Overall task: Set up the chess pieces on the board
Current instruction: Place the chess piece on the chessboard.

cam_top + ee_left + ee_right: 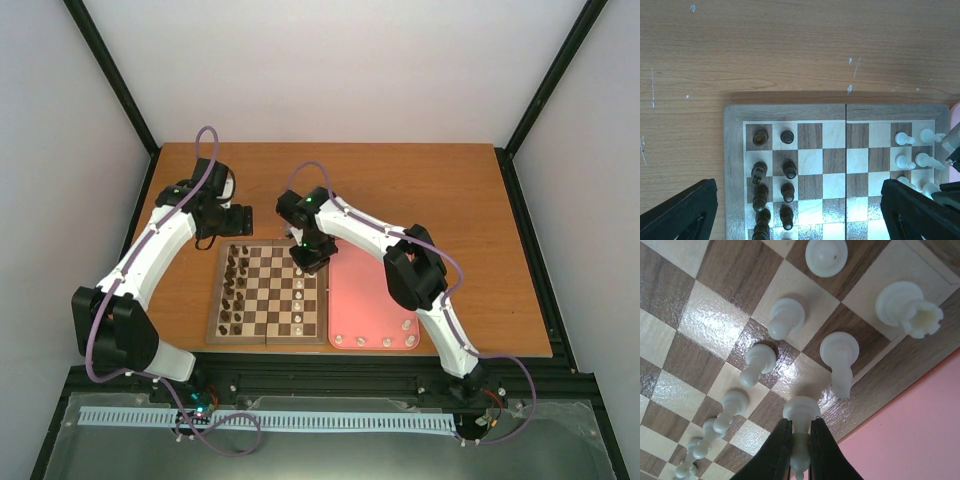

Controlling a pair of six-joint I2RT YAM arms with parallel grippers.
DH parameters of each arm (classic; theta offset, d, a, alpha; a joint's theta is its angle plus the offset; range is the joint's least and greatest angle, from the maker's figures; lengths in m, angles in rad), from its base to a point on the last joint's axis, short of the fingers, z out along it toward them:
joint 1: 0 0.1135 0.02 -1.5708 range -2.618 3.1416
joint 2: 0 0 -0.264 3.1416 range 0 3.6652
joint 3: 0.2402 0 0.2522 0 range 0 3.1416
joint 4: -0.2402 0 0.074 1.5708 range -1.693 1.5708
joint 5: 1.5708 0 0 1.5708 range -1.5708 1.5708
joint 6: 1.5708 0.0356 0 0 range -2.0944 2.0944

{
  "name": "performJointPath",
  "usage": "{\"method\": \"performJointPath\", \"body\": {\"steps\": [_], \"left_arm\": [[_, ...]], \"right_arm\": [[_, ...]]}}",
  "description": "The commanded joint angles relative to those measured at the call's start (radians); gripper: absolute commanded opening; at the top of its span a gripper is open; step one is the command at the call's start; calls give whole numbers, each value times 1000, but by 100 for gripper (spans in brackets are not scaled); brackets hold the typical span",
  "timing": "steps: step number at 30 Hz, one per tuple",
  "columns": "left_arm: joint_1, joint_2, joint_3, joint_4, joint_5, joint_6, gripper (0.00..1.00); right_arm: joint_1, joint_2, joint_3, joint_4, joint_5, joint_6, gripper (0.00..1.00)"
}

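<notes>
The wooden chessboard lies on the table, with dark brown pieces in its left columns. Cream-white chess pieces stand along its right side; several show in the right wrist view, among them a rook and pawns. My right gripper is shut on a cream-white piece, held just over a square at the board's right edge. My left gripper is open and empty, hovering above the board's far end. More cream pieces lie on the pink tray.
The pink tray sits right of the board, touching its edge; it shows in the right wrist view too. The right arm reaches across the tray's far end. The brown table extends behind.
</notes>
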State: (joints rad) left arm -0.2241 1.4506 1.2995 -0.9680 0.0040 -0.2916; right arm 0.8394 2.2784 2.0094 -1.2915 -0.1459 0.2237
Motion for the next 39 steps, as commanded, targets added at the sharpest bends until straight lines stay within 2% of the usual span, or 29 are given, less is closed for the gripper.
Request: {"method": "performJointPath", "body": {"steps": [1,21,29,39], "left_arm": [[6,-29,-2,7,-5,5,100],[6,-21,-8,13,-9,6,100],[6,-17,-3,12,-10,7,100],[6,-10,2,7,-23,9,100]], "right_arm": [[6,29,51,-14,11,-18,3],[6,69,94,-51,34,-30,4],[6,45,92,-31,33,-45,22],[6,-62,92,-18,68,-34,33]]}}
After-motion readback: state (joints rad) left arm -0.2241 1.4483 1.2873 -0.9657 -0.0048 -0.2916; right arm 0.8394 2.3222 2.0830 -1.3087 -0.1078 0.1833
